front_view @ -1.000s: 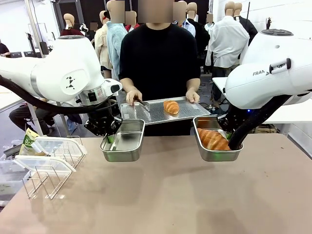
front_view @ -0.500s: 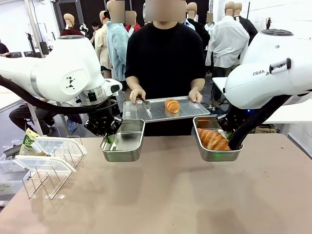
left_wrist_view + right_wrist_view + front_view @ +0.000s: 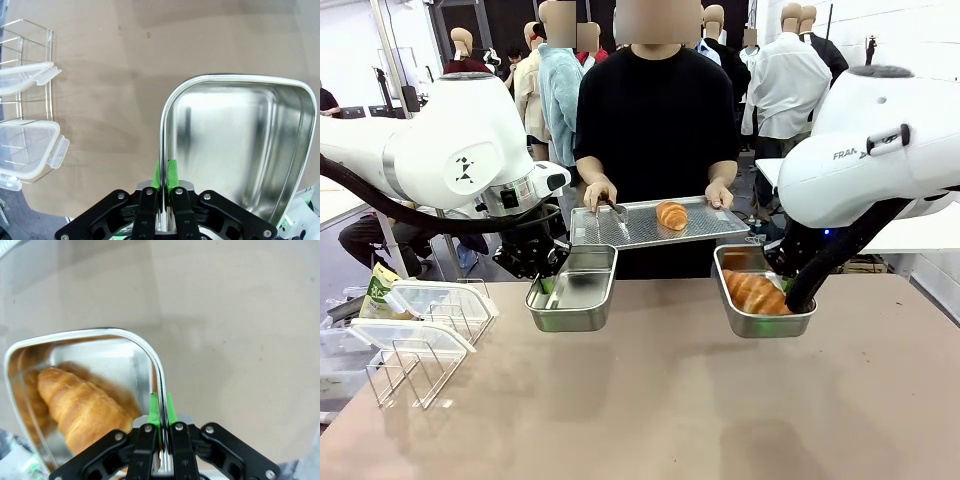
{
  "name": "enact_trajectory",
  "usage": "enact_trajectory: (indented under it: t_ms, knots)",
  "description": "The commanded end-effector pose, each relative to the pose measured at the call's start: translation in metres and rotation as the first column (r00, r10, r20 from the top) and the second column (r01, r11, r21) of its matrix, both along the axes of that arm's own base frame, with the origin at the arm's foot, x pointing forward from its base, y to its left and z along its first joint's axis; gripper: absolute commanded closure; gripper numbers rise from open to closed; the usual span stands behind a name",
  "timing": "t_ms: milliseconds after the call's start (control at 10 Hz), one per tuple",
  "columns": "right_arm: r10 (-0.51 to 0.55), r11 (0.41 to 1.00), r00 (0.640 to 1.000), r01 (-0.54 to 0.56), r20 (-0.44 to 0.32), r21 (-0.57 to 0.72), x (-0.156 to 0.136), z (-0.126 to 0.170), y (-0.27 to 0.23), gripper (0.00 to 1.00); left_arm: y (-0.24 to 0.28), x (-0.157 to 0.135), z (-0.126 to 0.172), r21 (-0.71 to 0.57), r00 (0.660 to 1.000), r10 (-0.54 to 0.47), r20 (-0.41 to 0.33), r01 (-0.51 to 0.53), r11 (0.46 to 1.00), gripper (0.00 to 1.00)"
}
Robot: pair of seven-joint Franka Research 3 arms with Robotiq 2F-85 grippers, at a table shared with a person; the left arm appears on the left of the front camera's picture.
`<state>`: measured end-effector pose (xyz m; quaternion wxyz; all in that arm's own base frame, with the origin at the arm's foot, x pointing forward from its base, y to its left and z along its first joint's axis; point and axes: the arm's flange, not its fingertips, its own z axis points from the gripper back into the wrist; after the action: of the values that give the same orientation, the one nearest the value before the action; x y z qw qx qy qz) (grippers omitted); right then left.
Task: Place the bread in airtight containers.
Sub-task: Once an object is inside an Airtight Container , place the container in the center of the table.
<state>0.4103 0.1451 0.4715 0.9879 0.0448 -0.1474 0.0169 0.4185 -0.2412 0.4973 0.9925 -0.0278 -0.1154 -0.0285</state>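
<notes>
My left gripper (image 3: pixel 165 176) is fully closed on the rim of the empty left tin (image 3: pixel 230 150), with one green pad inside the wall and one outside. My right gripper (image 3: pixel 161 412) is clamped the same way on the rim of the right tin (image 3: pixel 100 356), which contains at least one croissant roll (image 3: pixel 82 407). Another roll (image 3: pixel 671 215) lies on the perforated tray (image 3: pixel 630 228) held by the person (image 3: pixel 655 120) beyond both tins. Neither tin touches the table (image 3: pixel 670 400).
</notes>
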Motion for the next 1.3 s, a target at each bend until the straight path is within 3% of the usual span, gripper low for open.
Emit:
enact_trajectory:
  t_ms: [0,300,500,1200]
  knots:
    - [-0.034,0.999,0.996,0.036,-0.084,0.026,0.028,-0.037,0.001,1.0,0.001,0.001,0.004,-0.003,1.0,0.002,0.006,-0.002,1.0,1.0]
    - [-0.05,0.998,0.997,0.052,-0.058,0.027,0.045,-0.075,-0.002,1.0,0.001,0.001,0.004,-0.003,1.0,0.002,0.006,-0.002,1.0,1.0]
    - [-0.052,0.999,0.999,0.052,0.003,-0.004,0.053,-0.096,0.002,1.0,0.001,0.001,0.004,-0.003,1.0,0.002,0.006,-0.002,1.0,1.0]
    - [-0.103,0.992,0.99,0.095,-0.099,-0.079,0.072,-0.129,0.003,1.0,0.001,0.001,0.004,-0.003,1.0,0.002,0.006,-0.002,1.0,1.0]
